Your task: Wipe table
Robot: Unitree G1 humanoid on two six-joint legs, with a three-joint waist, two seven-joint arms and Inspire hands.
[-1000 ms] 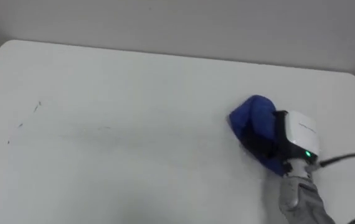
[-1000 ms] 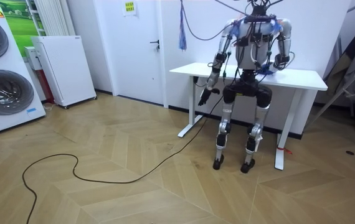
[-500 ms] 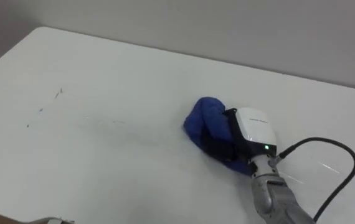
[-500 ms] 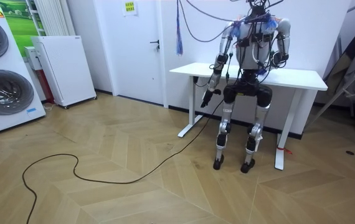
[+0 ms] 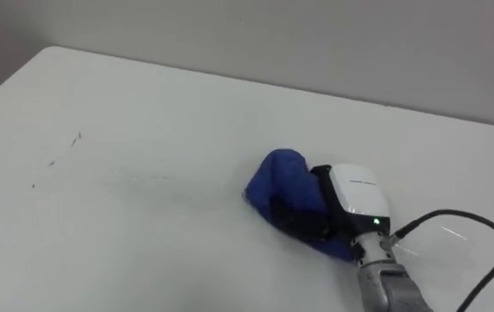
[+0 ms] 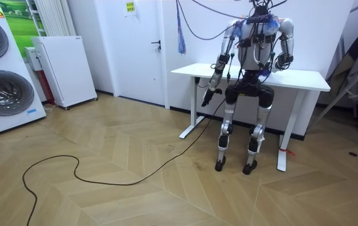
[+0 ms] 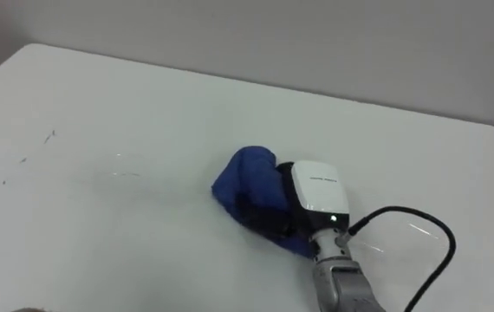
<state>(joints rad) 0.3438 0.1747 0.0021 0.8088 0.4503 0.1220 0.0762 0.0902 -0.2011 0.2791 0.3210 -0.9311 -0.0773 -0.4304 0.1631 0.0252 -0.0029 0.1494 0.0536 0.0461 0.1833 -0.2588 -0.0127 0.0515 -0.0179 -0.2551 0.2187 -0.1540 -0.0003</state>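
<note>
While your right hand (image 5: 358, 192) presses its fingers (image 5: 292, 211), clenched on the bunched blue cloth (image 5: 280, 173), onto the middle of the white desk (image 5: 169, 104), faint dark marks (image 5: 76, 139) lie well off to the cloth's left.

White table (image 5: 143, 113), blue cloth (image 5: 280, 178) on it.
The cloth lies bunched right of the middle, toward the near edge; faint dark marks (image 5: 65, 147) dot the top close to the left edge.
</note>
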